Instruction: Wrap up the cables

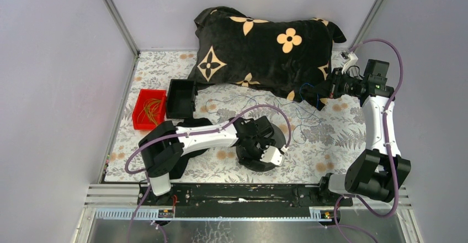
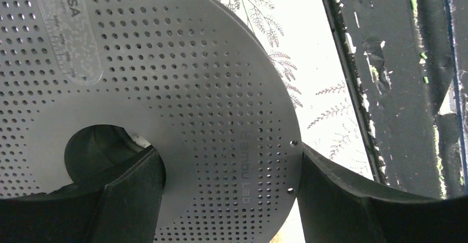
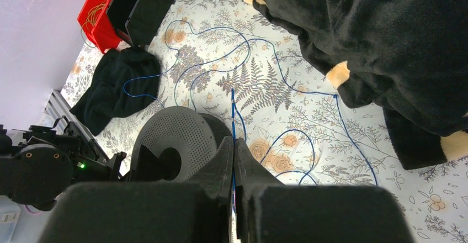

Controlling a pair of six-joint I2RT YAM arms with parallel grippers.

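Spool of black perforated plastic sits on the bench, and the left claw straddles its flange with jaws spread wide: one finger in the hub hole, the other against the outer rim, both seeming to press on it. The right claw, near the black flowered cushion, is clenched tight on one of the blue cables, which runs out from between its fingertips. The rest lie in loose loops over the bench between spool and cushion.
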